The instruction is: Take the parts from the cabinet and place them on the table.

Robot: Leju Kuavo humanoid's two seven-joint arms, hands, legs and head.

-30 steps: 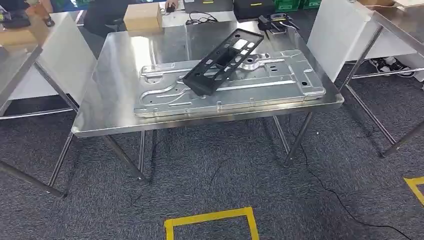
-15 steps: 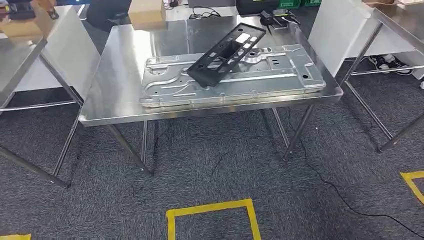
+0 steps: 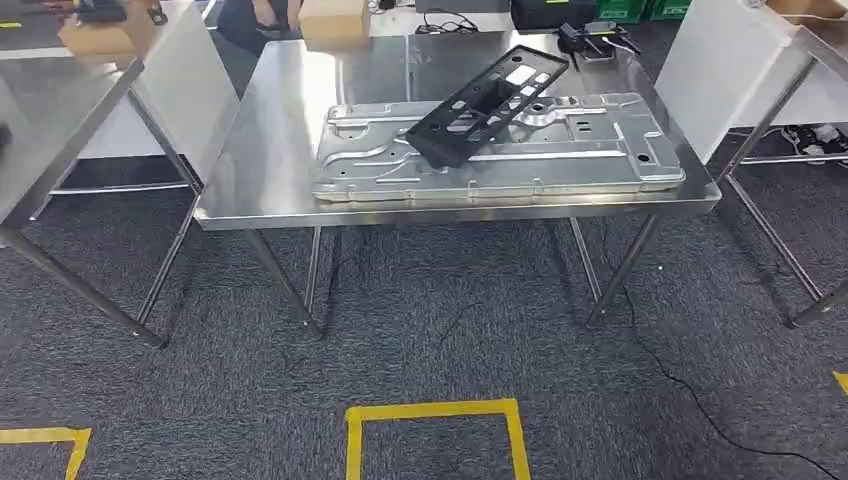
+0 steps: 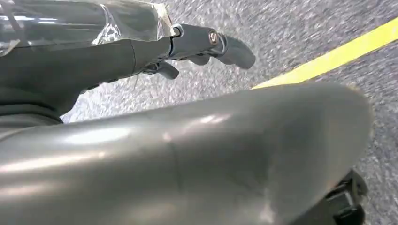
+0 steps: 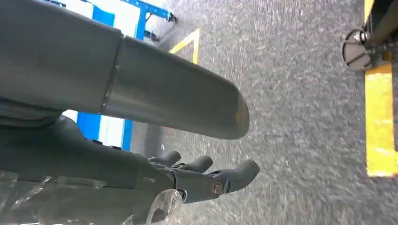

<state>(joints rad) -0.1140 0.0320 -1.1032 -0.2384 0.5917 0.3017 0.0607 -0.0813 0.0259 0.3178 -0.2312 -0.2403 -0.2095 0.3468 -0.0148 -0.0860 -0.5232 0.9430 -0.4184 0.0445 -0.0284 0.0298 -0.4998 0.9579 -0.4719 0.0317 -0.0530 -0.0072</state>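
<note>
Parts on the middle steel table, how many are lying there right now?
2: a large silver stamped metal panel lying flat near the front edge of the steel table, and a black perforated plastic bracket resting tilted across it. Smaller parts beneath could be hidden.

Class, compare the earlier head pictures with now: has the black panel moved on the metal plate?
No. The black panel lies across the same part of the metal plate; the whole picture shifted, so the camera moved.

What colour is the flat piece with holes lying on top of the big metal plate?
Black. The flat piece shows best in the head view, resting across the silver plate.
</note>
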